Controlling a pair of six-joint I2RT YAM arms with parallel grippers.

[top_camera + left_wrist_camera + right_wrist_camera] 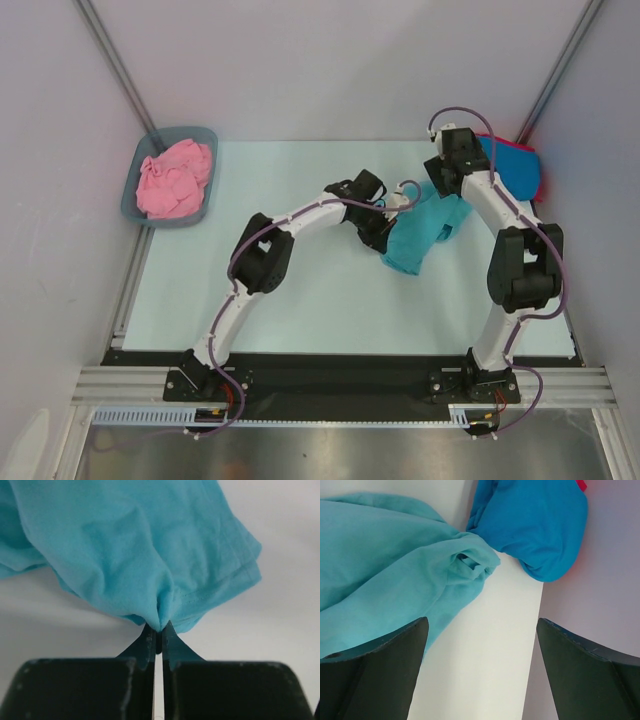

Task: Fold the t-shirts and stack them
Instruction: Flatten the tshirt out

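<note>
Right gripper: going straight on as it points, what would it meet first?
Likely the bare table, just short of the teal shirt; depth is unclear.

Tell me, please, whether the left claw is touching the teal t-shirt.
Touching. The left wrist view shows it plainly: the left claw is shut on a pinched fold of the teal t-shirt, the cloth bunching into its closed tips.
</note>
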